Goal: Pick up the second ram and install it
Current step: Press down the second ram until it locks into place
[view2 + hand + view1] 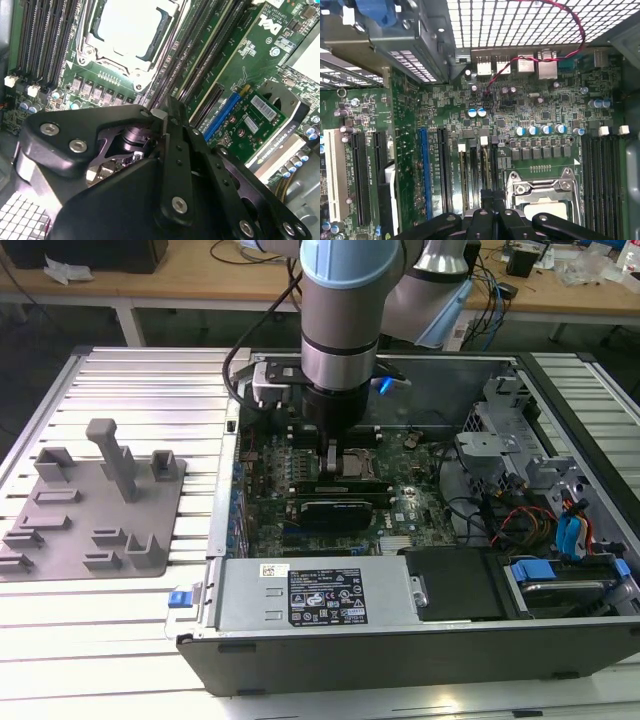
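Observation:
My gripper (330,462) is down inside the open computer case (205,540), over the green motherboard (545,112). Its black fingers (172,132) are pressed together, shut, with their tips at the memory slots beside the processor socket (542,192). In the first wrist view, just beyond the fingertips (489,202), a thin stick that I take for the second ram (485,165) stands edge-on in a slot with a white latch at its far end. A like stick (465,170) sits in the neighbouring slot. Whether the fingertips touch the ram is hidden by the fingers.
A grey fixture block (95,505) lies on the ribbed table at the exterior view's left, its holders bare. A black expansion card (335,508) lies across the board just in front of the gripper. Power supply (310,595), drive cage (500,440) and cables crowd the case.

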Motion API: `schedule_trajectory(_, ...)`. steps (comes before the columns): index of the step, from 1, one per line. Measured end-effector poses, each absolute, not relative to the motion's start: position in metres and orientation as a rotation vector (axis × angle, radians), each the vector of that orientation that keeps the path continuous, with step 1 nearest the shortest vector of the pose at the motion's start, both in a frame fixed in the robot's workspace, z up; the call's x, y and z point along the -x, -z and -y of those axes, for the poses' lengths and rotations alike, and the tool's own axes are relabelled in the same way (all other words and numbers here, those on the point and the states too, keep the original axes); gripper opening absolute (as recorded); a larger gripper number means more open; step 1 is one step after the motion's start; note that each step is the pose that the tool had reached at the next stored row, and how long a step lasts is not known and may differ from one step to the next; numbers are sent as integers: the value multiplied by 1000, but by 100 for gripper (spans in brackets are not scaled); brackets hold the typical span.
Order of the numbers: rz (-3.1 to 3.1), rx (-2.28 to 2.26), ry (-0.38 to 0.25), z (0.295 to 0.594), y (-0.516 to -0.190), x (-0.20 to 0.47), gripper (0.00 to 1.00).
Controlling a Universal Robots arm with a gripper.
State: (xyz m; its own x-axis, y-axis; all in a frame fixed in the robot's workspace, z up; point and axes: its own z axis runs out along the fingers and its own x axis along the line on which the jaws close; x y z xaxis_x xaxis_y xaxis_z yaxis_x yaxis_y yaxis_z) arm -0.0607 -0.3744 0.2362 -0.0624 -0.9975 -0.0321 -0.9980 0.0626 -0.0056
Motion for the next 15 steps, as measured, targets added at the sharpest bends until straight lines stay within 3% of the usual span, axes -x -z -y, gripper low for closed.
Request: schedule_trajectory(15,-2270,2133,-27,374,-229,61,8)
